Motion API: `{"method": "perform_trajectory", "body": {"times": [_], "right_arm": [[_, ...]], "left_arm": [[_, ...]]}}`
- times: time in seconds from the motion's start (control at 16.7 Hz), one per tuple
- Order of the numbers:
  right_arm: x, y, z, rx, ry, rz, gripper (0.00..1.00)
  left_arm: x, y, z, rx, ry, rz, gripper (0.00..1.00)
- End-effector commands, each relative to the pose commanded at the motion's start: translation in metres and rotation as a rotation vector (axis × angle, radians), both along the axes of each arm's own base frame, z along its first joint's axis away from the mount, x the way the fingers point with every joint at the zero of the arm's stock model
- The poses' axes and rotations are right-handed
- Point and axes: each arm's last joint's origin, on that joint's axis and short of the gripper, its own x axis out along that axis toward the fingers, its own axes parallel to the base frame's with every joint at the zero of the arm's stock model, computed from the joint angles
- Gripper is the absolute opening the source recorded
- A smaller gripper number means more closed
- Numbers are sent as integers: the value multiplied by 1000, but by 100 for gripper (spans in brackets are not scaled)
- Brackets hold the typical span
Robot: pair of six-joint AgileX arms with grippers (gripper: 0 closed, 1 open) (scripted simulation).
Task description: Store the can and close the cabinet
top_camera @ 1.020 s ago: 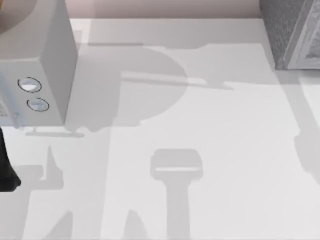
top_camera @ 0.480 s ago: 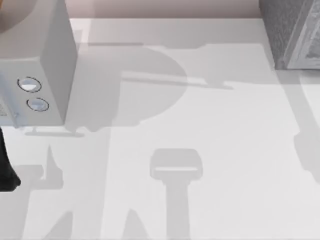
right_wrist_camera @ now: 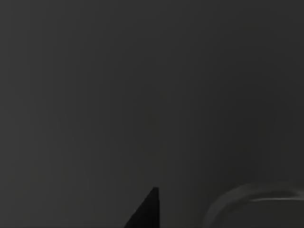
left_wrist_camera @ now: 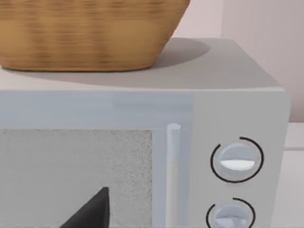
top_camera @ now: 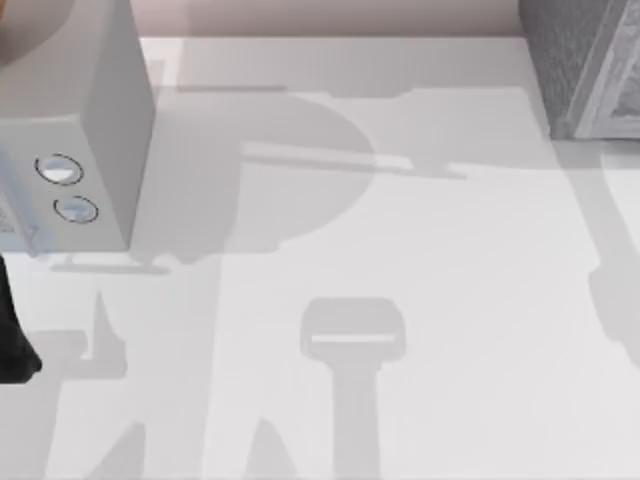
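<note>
The left gripper [left_wrist_camera: 90, 213] faces a microwave's [left_wrist_camera: 142, 142] door, a wicker basket [left_wrist_camera: 90, 33] above it; its opening cannot be judged. From above, a grey cabinet [top_camera: 585, 65] stands far right. The right wrist view is dark.

You see microwave [top_camera: 70, 130] cut off by top view's left edge; its door [left_wrist_camera: 76, 175] runs past left wrist view's border. Wicker basket [left_wrist_camera: 85, 33] on it is cropped above. Grey cabinet [top_camera: 585, 65] is clipped at top view's right corner. Right wrist view dark. Left gripper: one black fingertip [left_wrist_camera: 90, 211], jaw state untellable.
</note>
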Motion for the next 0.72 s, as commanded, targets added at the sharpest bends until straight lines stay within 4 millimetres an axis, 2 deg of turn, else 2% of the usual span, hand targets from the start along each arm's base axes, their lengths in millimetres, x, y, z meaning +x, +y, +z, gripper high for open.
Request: {"method": "perform_trajectory", "body": {"times": [0.06,0.12,0.72], "right_arm": [[0,0,0,0,0,0,98],[0,0,0,0,0,0,100],[-2,1,2,0,-5,4,100]], "left_arm": [[0,0,0,0,0,0,100],[0,0,0,0,0,0,100],[0,0,0,0,0,0,100]]}}
